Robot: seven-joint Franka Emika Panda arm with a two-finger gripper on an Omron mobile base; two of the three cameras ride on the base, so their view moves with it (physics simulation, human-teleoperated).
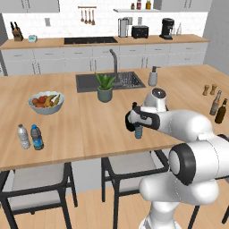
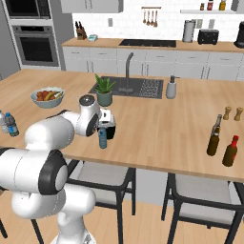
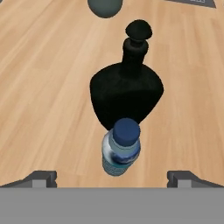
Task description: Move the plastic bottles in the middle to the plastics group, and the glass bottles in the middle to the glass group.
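A small clear pale-blue plastic bottle (image 3: 121, 148) with a blue cap stands near the counter's front edge (image 1: 138, 131) (image 2: 102, 138). Right behind it sits the squat black flask (image 3: 127, 92) (image 2: 110, 130) with a narrow neck. My gripper (image 3: 112, 178) (image 1: 133, 119) hovers above both, open, the plastic bottle between and below its fingertips (image 3: 43, 177), nothing held. At the far right a dark-brown bottle (image 2: 230, 151) (image 1: 221, 112) stands beside the tall grey-brown glass bottle (image 2: 214, 137) (image 1: 215, 103). Two small water bottles (image 1: 23, 136) (image 1: 37, 137) stand at the left.
A potted plant (image 1: 105, 87) stands just beyond the flask, before the sink (image 1: 109, 81). A fruit bowl (image 1: 46, 102) is at the left, a soap dispenser (image 1: 153, 77) and two wooden shakers (image 1: 209, 89) at the right. Stools stand under the counter's front edge.
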